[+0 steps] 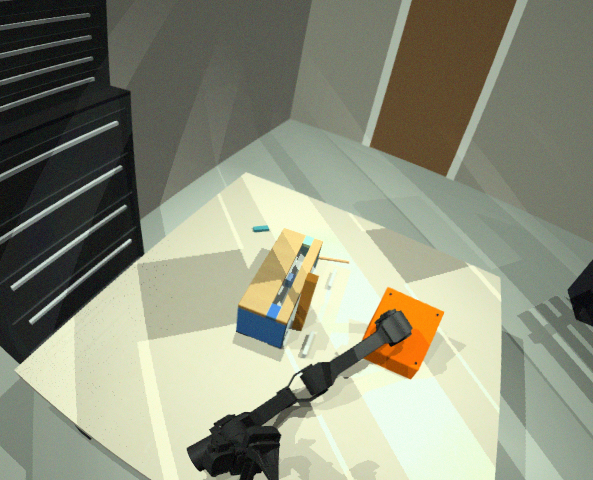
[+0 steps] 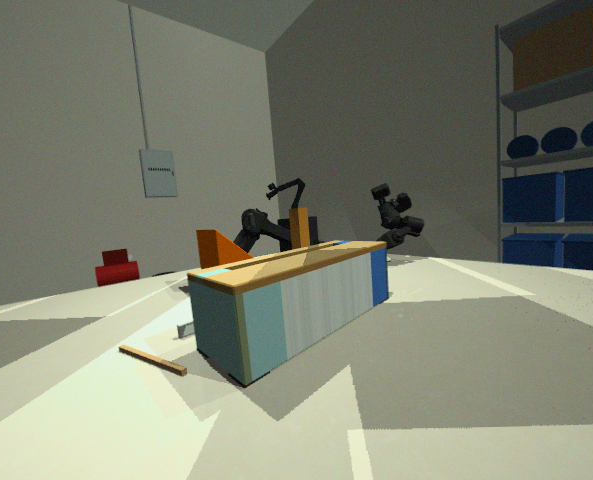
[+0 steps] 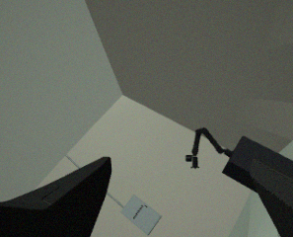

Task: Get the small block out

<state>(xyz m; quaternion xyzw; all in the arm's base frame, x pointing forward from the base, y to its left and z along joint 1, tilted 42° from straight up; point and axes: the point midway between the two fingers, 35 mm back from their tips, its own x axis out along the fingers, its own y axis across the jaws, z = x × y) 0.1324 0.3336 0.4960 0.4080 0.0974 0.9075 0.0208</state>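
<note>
The box [image 1: 265,273] [image 2: 327,314] stands upright on the table [image 1: 193,377] [image 2: 467,382], with a wooden top and a long slot. One end is blue, the other teal. A small bluish shape [image 1: 289,279] shows through the slot; it may be the block, but I cannot tell. The shelf and the clear front are mostly hidden. The gripper [image 3: 172,160] is open, its black fingers wide apart at both sides of the wrist view with nothing between them. It is raised, facing the walls and ceiling, away from the box at the lower edge of the top view.
The arm stands on an orange wedge [image 1: 423,320] [image 2: 208,250]. A brown upright piece [image 1: 305,304] [image 2: 299,227] is at the box's front. Two pale bars [image 1: 330,279] [image 1: 307,344] lie nearby. A wooden stick [image 1: 333,259] [image 2: 152,360] lies near the teal end, a teal piece [image 1: 260,228] behind.
</note>
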